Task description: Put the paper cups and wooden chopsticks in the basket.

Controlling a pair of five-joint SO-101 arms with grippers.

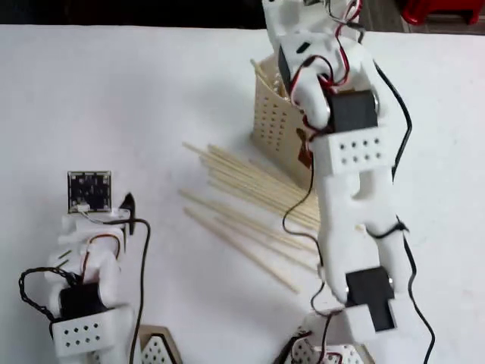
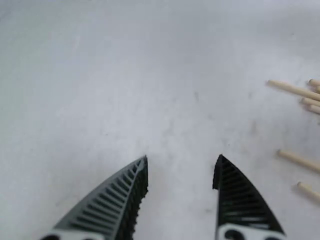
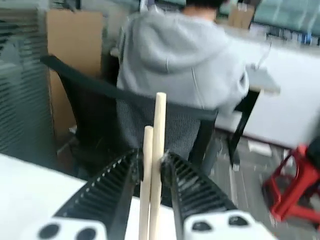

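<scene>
wooden chopsticks (image 3: 160,115) pinched in right gripper (image 3: 150,157); left gripper (image 2: 182,157) parted over table (image 2: 150,75)

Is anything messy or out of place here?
Yes: many wooden chopsticks lie scattered loose across the table beside the basket, not in it. The right gripper grips two more.

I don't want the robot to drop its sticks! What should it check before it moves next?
1. Right gripper shut tight on two held chopsticks: ok.
2. Held chopsticks right above the basket opening: cannot tell.
3. Left gripper open and away from the basket: ok.
4. Loose chopsticks all put away: not ok, many lie on the table.
</scene>
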